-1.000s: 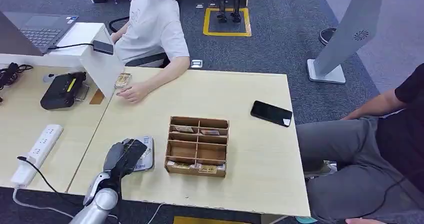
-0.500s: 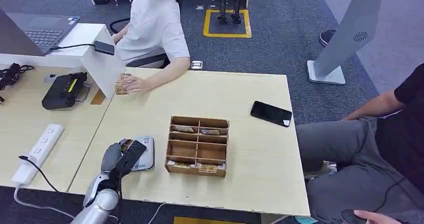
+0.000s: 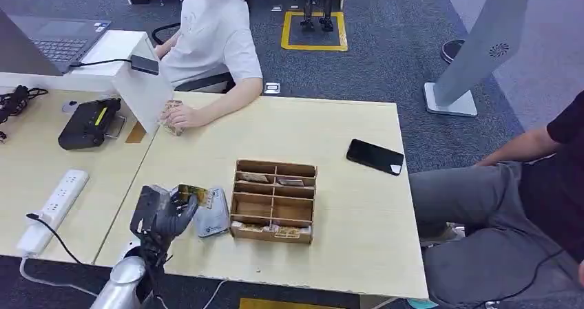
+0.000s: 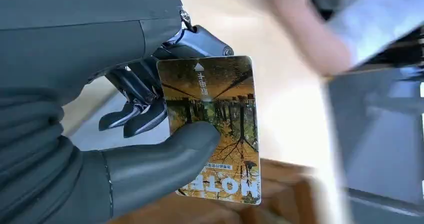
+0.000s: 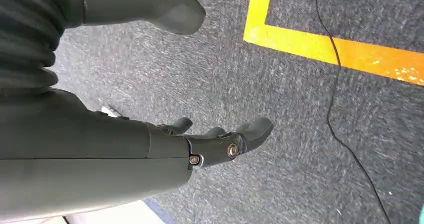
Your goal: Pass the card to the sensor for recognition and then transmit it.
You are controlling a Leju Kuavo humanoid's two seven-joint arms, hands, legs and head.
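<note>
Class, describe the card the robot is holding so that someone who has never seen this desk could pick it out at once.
Start at the wooden divided box in the middle of the light table. Just beside it, near the table's front edge, the robot's left hand holds the card above a grey sensor pad. Unlike the cards lying in the box, it is gripped by thumb and fingers and shows an autumn tree scene.

Wooden organizer (image 3: 274, 201) crowds sensor (image 3: 213, 216); tabletop (image 3: 344, 206) beyond open.

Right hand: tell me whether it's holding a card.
No. The right hand hangs above grey carpet with nothing in it; the left hand holds the card.
</note>
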